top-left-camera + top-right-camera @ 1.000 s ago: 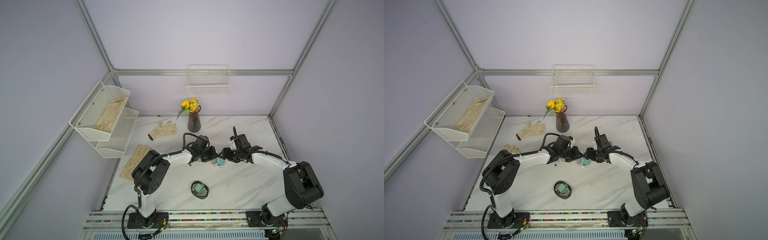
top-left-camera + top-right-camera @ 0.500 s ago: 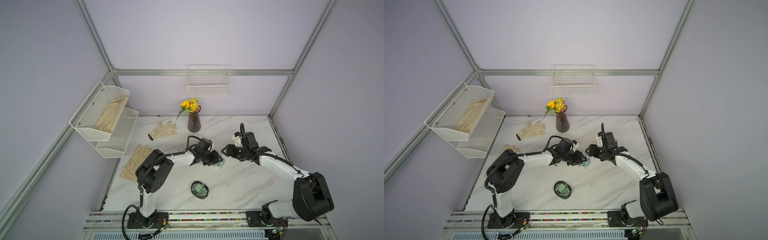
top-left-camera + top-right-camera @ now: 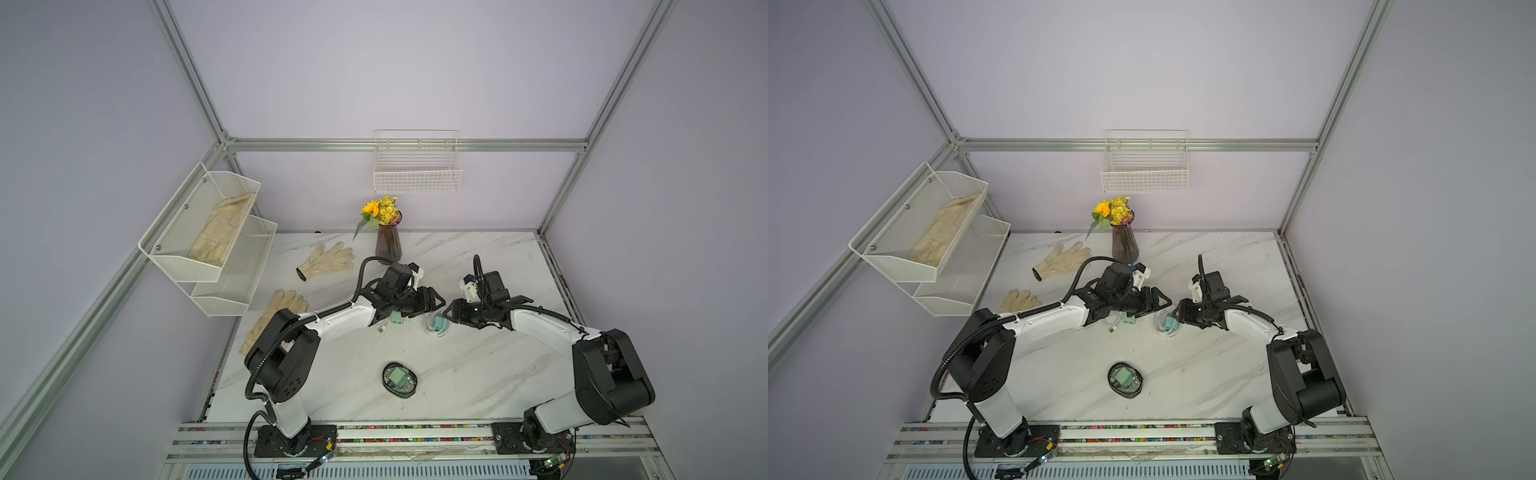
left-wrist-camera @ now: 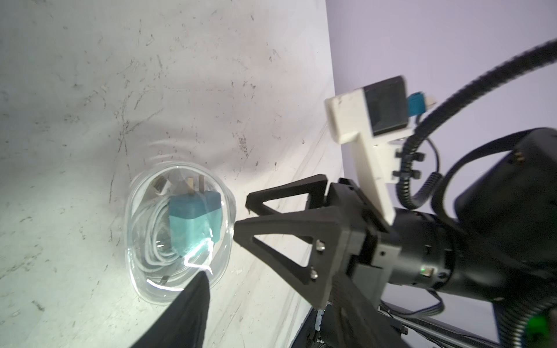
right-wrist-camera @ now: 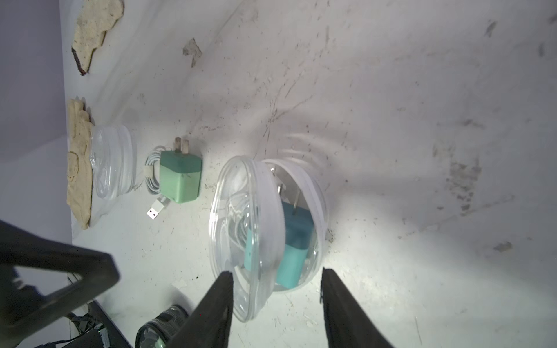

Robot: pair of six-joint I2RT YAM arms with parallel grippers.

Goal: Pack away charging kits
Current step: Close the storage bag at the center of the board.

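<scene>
A clear oval case [image 3: 436,325] [image 3: 1167,325] with a teal plug and a coiled white cable inside lies between my two grippers. In the right wrist view its lid [image 5: 241,235] stands ajar. My right gripper [image 5: 275,280] [image 3: 451,312] is open, its fingers on either side of the case's near end. My left gripper [image 3: 435,300] [image 3: 1160,302] is open beside the case; its fingers are raised clear of the rim. A loose mint plug [image 5: 180,177] [image 3: 397,318] lies by a white cable [image 5: 152,174] and an empty clear case [image 5: 113,162]. A black-rimmed case [image 3: 399,379] holds another plug.
Cream gloves lie at the back left [image 3: 326,259] and by the left edge [image 3: 276,316]; a third sits in the white wall rack [image 3: 208,232]. A vase of yellow flowers [image 3: 387,243] stands behind the left arm. A wire basket [image 3: 417,176] hangs on the back wall.
My left gripper was shut at the clear case and has opened. My right gripper drew back to the right, then returned to the case with its fingers closer together.
</scene>
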